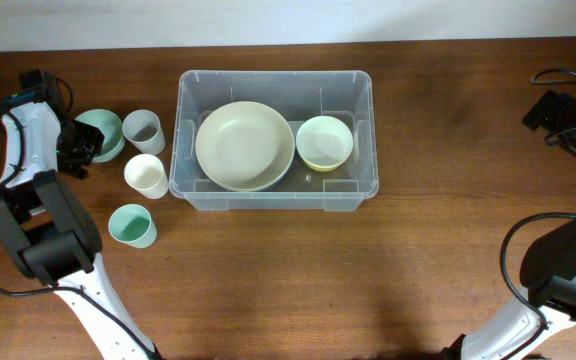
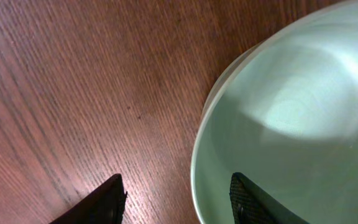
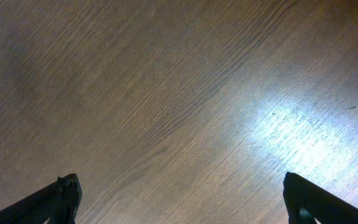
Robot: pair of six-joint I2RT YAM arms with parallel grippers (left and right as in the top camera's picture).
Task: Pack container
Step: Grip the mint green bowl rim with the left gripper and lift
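The container [image 1: 273, 76], a large clear plastic tub, stands at the table's middle back. In it lie a wide cream bowl [image 1: 245, 146] and a small whitish bowl [image 1: 324, 142]. Left of the tub sits a pale green bowl [image 1: 103, 132] [image 2: 291, 118]. My left gripper [image 1: 78, 150] [image 2: 176, 186] straddles that bowl's rim, with one finger inside and one over the wood. The jaws stand apart, and a gap shows on both sides of the rim. My right gripper [image 1: 553, 108] [image 3: 182, 193] hangs wide open over bare wood at the far right, holding nothing.
Three cups stand between the green bowl and the tub: a grey one [image 1: 143, 130], a white one [image 1: 146, 175] and a mint one [image 1: 131, 226] nearer the front. The table's back edge runs just behind the tub.
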